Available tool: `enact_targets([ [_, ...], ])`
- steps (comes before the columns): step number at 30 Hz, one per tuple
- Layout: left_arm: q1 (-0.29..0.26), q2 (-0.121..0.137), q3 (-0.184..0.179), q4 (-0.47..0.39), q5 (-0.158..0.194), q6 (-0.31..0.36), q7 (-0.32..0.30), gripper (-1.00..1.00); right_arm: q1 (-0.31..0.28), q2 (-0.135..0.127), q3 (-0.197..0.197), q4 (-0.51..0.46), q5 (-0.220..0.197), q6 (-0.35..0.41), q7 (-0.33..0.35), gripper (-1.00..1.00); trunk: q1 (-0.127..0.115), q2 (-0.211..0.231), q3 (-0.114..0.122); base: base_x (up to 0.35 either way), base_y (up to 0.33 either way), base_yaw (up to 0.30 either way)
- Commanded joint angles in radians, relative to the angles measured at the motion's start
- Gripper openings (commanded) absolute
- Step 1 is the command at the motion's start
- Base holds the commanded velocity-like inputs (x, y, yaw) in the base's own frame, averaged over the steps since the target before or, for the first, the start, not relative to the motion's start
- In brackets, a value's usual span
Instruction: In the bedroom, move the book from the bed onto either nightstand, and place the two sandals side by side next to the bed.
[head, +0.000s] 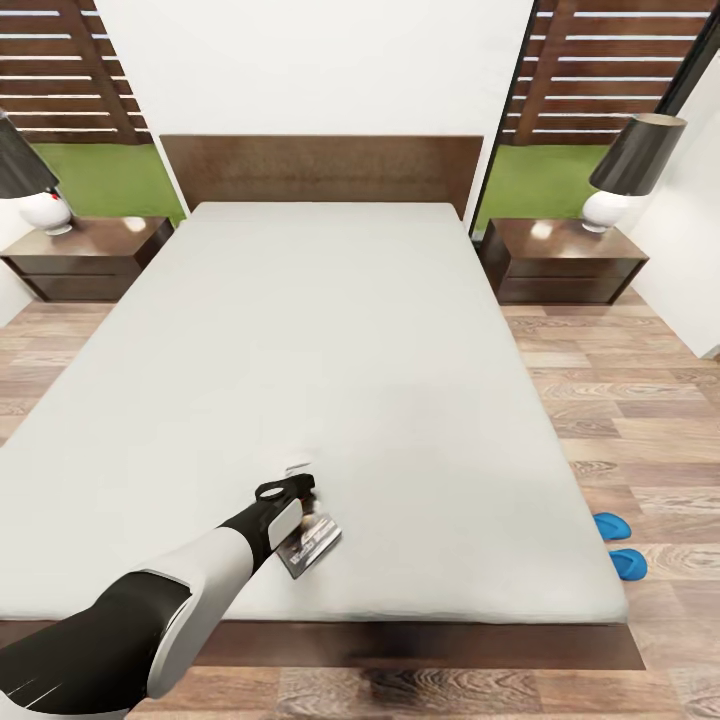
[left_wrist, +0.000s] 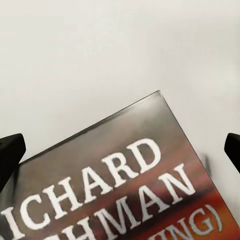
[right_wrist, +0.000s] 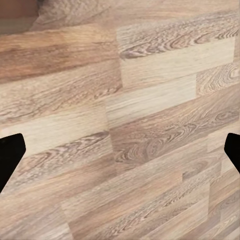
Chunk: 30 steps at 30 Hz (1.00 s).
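Black fingertips sit wide apart at both sides of the left wrist view, so the left gripper (head: 300, 497) is spread open right over the book (head: 312, 541), not clamping it. The cover fills the space between them (white lettering, "RICHARD" partly readable, orange below), and one corner of the book points out onto bare mattress.

From the head view the book lies flat near the foot edge of the bed (head: 330, 330), a bit left of centre, with only a narrow strip of grey between it and the dark frame edge. The rest of the mattress is plain open grey all the way up to the headboard (head: 320, 168).

The right gripper (right_wrist: 120, 150) has its tips just as far apart, open too, hanging over wood-plank floor (right_wrist: 125, 125).

Further out: the two sandals (head: 618, 545) lie on the floor close to the bed's right foot corner, just beside each other. A nightstand (head: 565, 260) with a lamp (head: 630, 170) stands at each side of the headboard, the left nightstand (head: 85, 255) too, with clear plank floor running down both sides.
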Motion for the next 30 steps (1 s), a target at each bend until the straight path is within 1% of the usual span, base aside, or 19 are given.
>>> enact_targets([
  [1, -0.001, 0.0, -0.009, 0.0, 0.01, -0.002, 0.004, 1.0, -0.001, 0.0, 0.008, 0.002, -0.011, -0.004, 0.005, 1.0, 0.0, 0.0, -0.001, -0.003, 0.0, 0.0],
  [8, -0.001, 0.0, -0.009, 0.0, 0.01, -0.002, 0.004, 1.0, -0.001, 0.0, 0.008, 0.001, -0.011, -0.004, 0.005, 1.0, 0.0, 0.0, -0.001, -0.009, 0.0, 0.0],
  [14, -0.001, 0.0, -0.009, 0.0, 0.01, -0.002, 0.004, 1.0, -0.001, 0.0, 0.008, 0.002, -0.011, -0.004, 0.005, 1.0, 0.0, 0.0, -0.001, -0.148, 0.0, 0.0],
  [30, -0.001, 0.0, -0.009, 0.0, 0.01, -0.002, 0.004, 1.0, -0.001, 0.0, 0.008, 0.002, -0.011, -0.004, 0.005, 1.0, 0.0, 0.0, -0.001, -0.011, 0.0, 0.0],
])
